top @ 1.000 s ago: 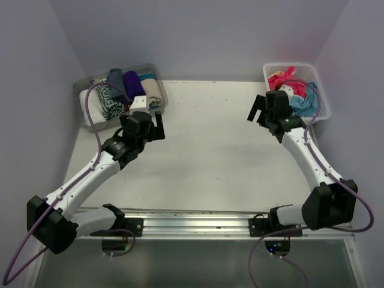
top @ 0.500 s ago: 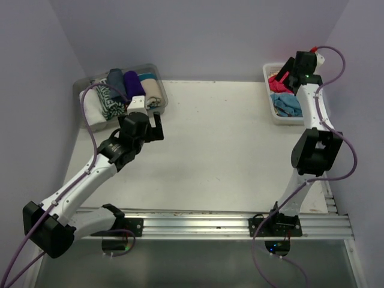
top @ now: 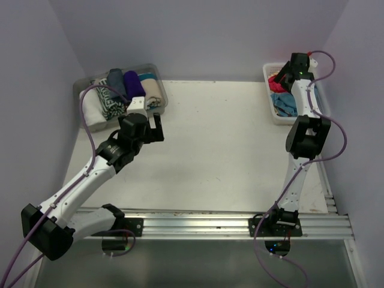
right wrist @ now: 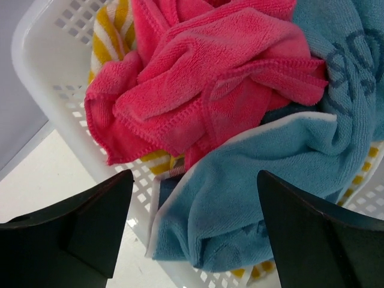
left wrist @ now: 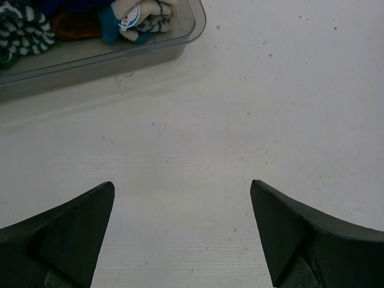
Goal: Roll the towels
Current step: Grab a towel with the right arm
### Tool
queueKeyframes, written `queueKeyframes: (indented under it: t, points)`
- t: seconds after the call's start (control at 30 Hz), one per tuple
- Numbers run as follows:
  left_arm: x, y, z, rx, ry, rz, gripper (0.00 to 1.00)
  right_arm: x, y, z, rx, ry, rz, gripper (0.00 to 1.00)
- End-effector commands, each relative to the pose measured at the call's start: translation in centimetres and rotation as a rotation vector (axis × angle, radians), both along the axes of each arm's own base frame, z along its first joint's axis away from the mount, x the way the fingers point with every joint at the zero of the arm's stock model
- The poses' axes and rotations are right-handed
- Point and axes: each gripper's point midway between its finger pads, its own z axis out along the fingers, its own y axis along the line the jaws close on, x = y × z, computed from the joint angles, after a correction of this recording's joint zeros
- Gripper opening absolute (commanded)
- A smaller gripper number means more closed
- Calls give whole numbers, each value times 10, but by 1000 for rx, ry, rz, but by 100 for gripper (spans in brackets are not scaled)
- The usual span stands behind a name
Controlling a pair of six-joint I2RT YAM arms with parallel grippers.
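Note:
Loose towels lie heaped in the white lattice basket (top: 277, 114) at the back right: a hot pink towel (right wrist: 198, 84), a light blue towel with dark lettering (right wrist: 282, 174) and a mustard-yellow striped towel (right wrist: 117, 27) under them. My right gripper (right wrist: 192, 222) hangs open and empty just above the basket, over the blue towel's near edge; in the top view it is at the basket's far end (top: 292, 67). My left gripper (left wrist: 183, 225) is open and empty above bare table, a little in front of the clear tray (left wrist: 102, 57); it also shows in the top view (top: 157, 123).
The clear plastic tray (top: 157, 75) at the back left holds several rolled towels (top: 133, 84), green-white, blue, purple and beige. Purple walls close in the table on the left, back and right. A metal rail (top: 198, 225) runs along the near edge.
My right arm has swung up and back from the left of the basket to over its far end, folding upright. My left gripper has barely moved.

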Motion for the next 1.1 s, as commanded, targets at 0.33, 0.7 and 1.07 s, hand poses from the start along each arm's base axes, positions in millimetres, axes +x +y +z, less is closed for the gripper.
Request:
queueKeyframes:
  t: [0.33,0.7,1.07]
  points:
    - [6,-13,-7,-50,23,-17,100,46,-33,7,-64,-112,-86,56]
    - [6,-21,-20,-70,52,-35,100,26,-5,102,60,-348,14,0]
    - [1,-23,-28,-76,66,-56,100,26,2,44,60,-273,8,35]
